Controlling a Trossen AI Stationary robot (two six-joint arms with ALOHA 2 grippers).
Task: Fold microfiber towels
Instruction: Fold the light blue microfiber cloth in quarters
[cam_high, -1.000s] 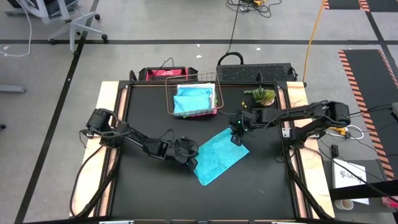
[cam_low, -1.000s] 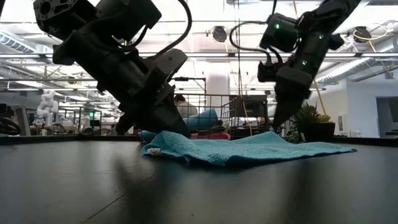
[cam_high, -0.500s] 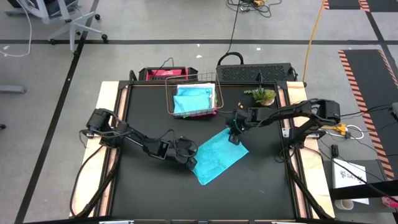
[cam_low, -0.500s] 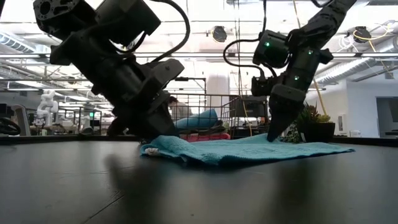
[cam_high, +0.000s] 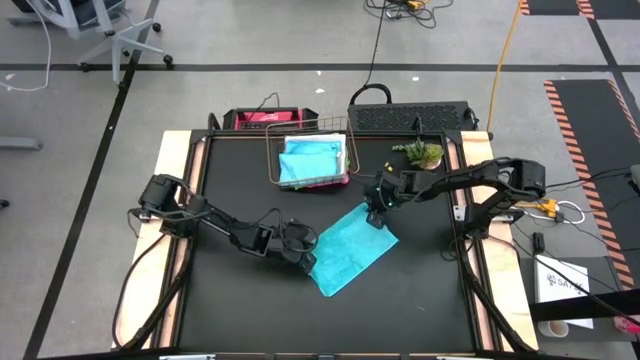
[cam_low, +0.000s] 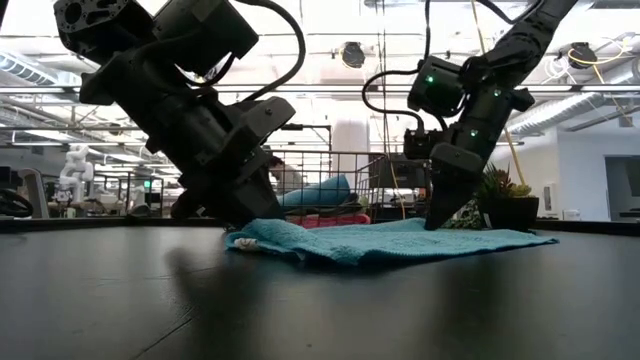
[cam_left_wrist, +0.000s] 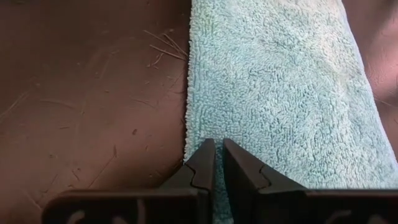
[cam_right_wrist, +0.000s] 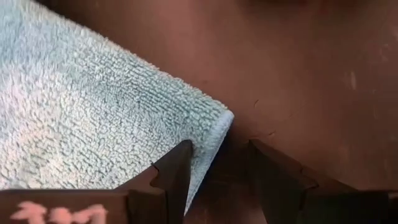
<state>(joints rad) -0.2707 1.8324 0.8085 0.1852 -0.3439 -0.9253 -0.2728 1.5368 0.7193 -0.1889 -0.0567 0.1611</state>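
Fingers (cam_left_wrist: 214, 163) on your left gripper (cam_high: 303, 255) are pinched on the turquoise towel (cam_high: 350, 251) edge, right gripper (cam_high: 377, 217) spread over the far corner, so clamp there next, then fold.

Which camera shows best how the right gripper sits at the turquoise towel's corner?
The right wrist view: the right gripper stands open, straddling the corner of the turquoise towel. The high view places it at the towel's far corner but tiny; the low view shows its tips down at the cloth, gap hidden. The left wrist view misses it.
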